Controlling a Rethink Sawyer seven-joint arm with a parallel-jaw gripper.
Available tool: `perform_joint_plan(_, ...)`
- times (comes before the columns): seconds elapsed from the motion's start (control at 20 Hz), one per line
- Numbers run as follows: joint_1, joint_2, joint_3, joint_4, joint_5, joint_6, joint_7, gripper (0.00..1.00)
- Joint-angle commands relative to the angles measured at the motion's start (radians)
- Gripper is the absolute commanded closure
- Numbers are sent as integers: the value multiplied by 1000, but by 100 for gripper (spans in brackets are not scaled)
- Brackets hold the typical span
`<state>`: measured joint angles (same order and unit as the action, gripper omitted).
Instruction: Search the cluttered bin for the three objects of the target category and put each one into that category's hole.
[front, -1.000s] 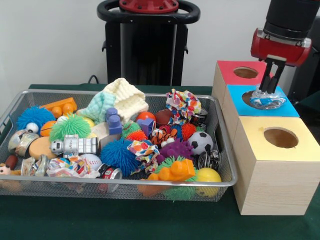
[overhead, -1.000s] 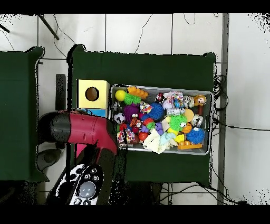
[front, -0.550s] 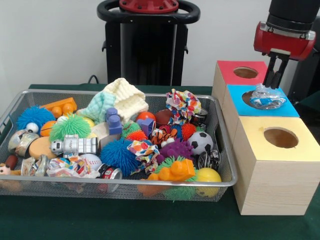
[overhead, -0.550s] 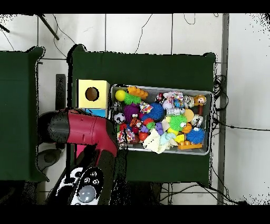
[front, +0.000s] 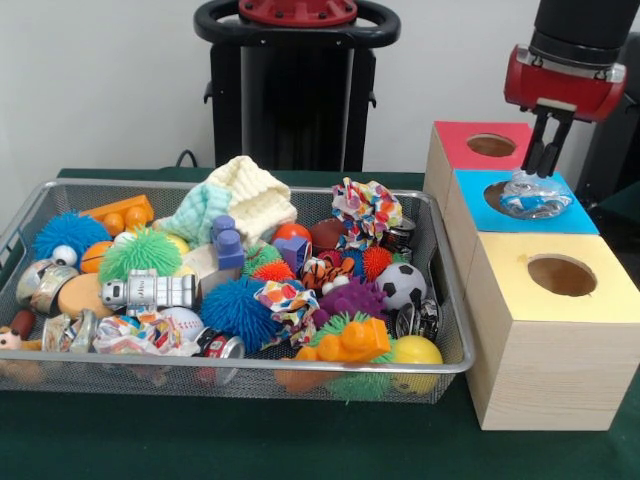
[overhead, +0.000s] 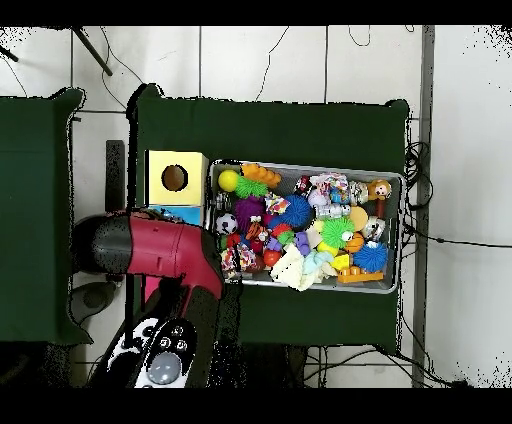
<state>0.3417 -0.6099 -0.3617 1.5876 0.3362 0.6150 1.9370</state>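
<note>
Your claw (front: 545, 160) hangs just above the blue box (front: 560, 218), fingers close together and holding nothing. The crumpled clear plastic (front: 527, 195) sits on the rim of that box's hole, not down it. You're at the drop step; next, I'd judge, nudge it in before returning to the bin (front: 440, 362).
</note>
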Motion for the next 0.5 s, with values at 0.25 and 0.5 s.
perform_joint_plan(0.25,-6,39,133,152,-69,-175,86,100)
perform_joint_plan(0.5,22,44,135,176,-60,-205,108,100)
